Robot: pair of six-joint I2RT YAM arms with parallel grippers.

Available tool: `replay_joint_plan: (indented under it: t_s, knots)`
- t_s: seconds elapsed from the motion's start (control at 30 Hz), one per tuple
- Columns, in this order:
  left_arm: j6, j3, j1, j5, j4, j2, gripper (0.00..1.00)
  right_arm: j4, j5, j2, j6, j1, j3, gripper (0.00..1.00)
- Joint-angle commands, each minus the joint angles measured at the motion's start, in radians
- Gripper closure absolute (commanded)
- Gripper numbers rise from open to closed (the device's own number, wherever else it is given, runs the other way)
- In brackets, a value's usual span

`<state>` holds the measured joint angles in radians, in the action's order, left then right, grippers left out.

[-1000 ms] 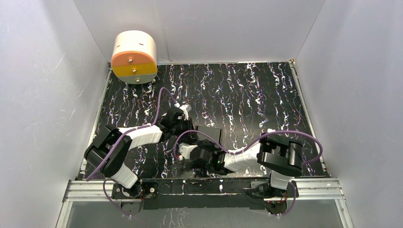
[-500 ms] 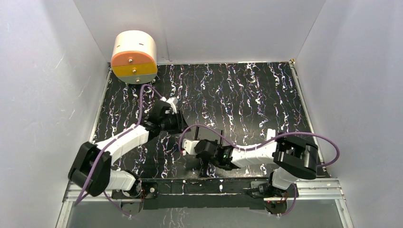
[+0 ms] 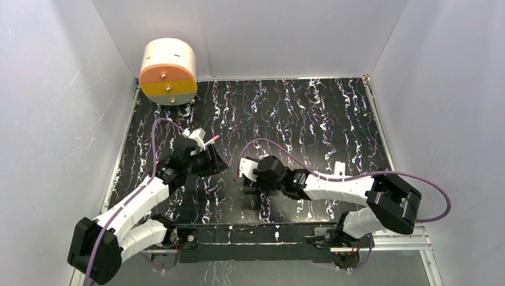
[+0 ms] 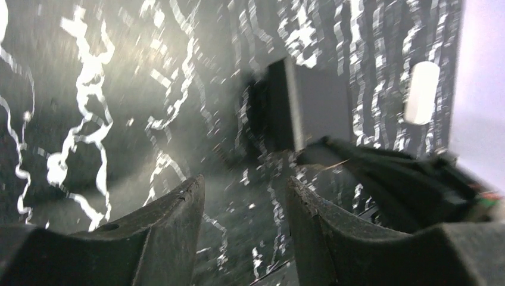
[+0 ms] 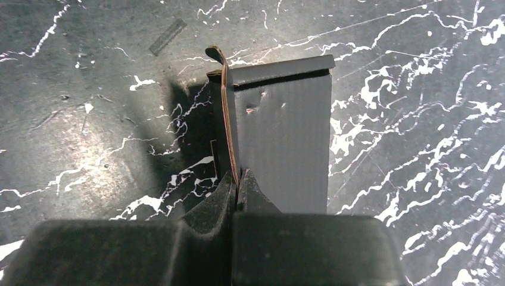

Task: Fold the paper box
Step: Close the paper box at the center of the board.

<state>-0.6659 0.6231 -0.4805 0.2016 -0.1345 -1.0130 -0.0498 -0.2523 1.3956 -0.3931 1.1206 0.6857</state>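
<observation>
Paper box, near edge seemingly hidden

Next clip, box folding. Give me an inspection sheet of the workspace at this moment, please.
Surface: black, white-veined marbled table; no spills seen.
Job's things: paper box, partly folded, near the table's middle.
Clutter: cream-and-orange drum at the back left corner; small white piece right of the box.
Grippers: left gripper open, empty, apart from the box; right gripper shut on a box wall's edge.
Cables: purple cables loop over both arms.
Surroundings: white walls on three sides.
</observation>
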Motion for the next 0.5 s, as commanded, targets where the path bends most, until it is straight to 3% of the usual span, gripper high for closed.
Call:
replay_joint_plan:
  t_s: [0.0,0.2,0.47]
  knots:
    - [-0.051,-0.093,0.006,0.004,-0.009,0.073,0.51,0.042,0.254,-0.03,0.09,-0.059,0.061,1.0]
    - [-0.039,-0.129,0.006,-0.001,-0.014,0.135,0.53,0.147,0.508,-0.034,0.139,-0.196,0.164,1.0]
    - [-0.066,-0.171,0.004,0.105,0.116,0.024,0.62,0.255,0.78,0.066,0.211,-0.326,0.326,1.0]
